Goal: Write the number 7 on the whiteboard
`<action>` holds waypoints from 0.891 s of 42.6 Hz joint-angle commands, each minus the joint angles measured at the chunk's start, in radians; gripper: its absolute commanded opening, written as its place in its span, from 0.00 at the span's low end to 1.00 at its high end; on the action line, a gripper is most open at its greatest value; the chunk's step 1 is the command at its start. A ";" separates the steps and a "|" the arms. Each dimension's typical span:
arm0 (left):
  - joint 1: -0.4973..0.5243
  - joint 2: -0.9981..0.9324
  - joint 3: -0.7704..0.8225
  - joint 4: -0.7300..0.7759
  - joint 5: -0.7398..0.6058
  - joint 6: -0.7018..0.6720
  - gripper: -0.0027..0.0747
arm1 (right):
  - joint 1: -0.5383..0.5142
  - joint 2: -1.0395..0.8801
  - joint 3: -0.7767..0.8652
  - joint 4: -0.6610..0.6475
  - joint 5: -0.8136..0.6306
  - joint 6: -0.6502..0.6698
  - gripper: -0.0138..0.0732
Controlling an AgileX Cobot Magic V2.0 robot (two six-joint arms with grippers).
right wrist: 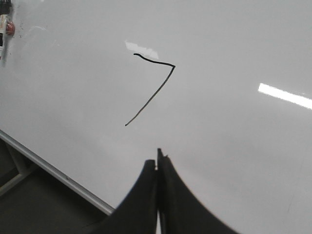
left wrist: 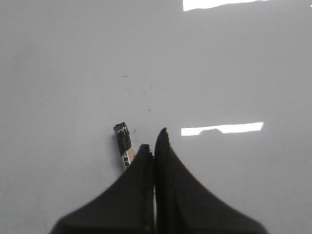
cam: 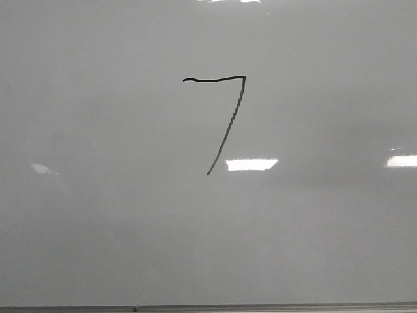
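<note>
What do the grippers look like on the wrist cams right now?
Both look alike: the left gripper and right gripper each show two matte black fingers, broad at the base and curving to narrow tips. No cables, markings or arm links are visible.

whiteboard (cam: 98, 228), number 7 (cam: 225, 124) drawn on it

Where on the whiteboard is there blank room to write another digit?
Blank stretches of the whiteboard lie left of the number 7, right of it, and below it down to the metal edge strip. Only the centre, holding the 7, is taken.
</note>
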 commanded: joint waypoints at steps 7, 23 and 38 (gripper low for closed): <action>-0.013 -0.084 0.160 0.010 -0.134 -0.063 0.01 | -0.007 0.005 -0.027 0.022 -0.053 -0.003 0.08; -0.013 -0.086 0.269 0.010 -0.252 -0.063 0.01 | -0.007 0.006 -0.027 0.022 -0.048 -0.003 0.08; -0.013 -0.086 0.269 0.010 -0.252 -0.063 0.01 | -0.007 0.006 -0.027 0.022 -0.048 -0.003 0.08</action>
